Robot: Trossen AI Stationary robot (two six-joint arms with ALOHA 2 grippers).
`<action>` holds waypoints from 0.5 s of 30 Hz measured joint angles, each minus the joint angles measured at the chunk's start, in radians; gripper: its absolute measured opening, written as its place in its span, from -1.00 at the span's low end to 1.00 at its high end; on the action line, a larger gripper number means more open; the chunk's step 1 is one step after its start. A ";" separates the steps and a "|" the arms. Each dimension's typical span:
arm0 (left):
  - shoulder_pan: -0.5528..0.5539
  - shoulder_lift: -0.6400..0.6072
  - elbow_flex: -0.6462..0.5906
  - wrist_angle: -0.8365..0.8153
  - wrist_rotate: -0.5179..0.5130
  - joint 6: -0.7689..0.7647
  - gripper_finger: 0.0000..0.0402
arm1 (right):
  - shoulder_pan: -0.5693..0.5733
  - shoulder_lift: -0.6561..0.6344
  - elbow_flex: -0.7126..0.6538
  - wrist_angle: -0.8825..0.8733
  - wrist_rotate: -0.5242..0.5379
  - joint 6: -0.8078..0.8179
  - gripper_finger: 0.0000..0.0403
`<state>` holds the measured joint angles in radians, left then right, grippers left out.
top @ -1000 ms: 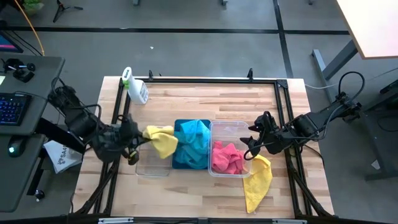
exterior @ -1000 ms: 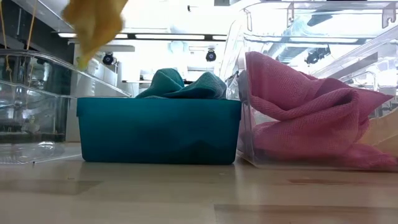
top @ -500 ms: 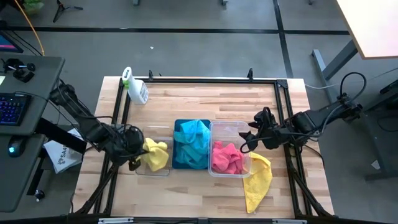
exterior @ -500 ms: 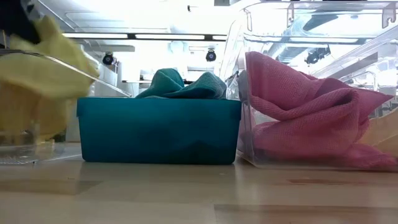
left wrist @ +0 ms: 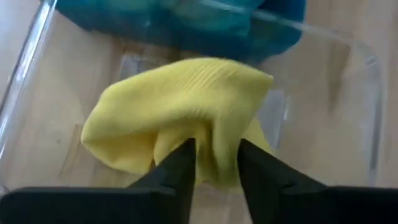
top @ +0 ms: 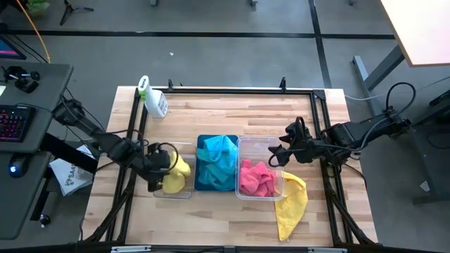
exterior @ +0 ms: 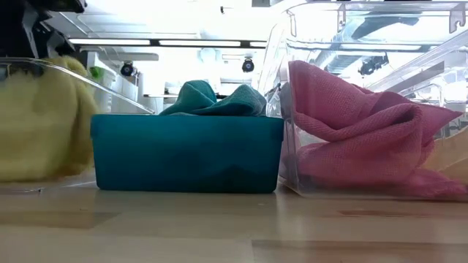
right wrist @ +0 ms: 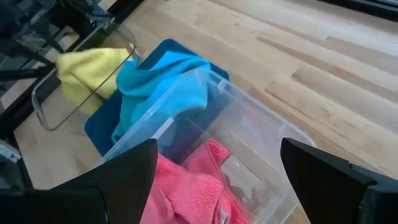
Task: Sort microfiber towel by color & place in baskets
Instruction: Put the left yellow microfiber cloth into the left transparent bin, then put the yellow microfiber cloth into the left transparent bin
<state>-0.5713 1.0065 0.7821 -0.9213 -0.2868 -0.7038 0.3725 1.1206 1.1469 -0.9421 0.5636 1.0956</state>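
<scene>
Left pincer (left wrist: 213, 163) on yellow towel (left wrist: 180, 106)

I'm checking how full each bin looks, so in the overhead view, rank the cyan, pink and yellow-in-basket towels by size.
1. cyan towel, largest.
2. pink towel, slightly smaller.
3. yellow towel, smallest; the left hand hides part of it, so this is unsure.

Floor: I see grey concrete (top: 232, 53) crossed by dark lines.
Table: my worktop is pale wood planks (top: 232, 112) in a black frame.
Desk: left of it, a grey desk (top: 21, 140) with a keyboard (top: 13, 125).
Ceiling: low view shows me bright strip lights (exterior: 205, 42).
</scene>
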 joint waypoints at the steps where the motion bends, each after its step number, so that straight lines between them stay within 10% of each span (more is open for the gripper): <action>1: 0.013 0.000 0.011 0.000 0.012 0.012 -0.41 | 0.000 -0.002 0.000 -0.001 -0.011 -0.002 0.67; 10: 0.107 -0.002 0.203 -0.086 0.125 0.157 0.11 | 0.000 -0.060 0.099 -0.089 -0.175 -0.081 0.67; 15: 0.108 -0.012 0.325 0.011 -0.033 0.119 0.14 | 0.052 -0.093 0.144 -0.081 -0.370 0.003 0.67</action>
<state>-0.4636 0.9947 1.1074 -0.9104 -0.3199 -0.5847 0.4248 1.0273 1.2911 -1.0235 0.1933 1.0981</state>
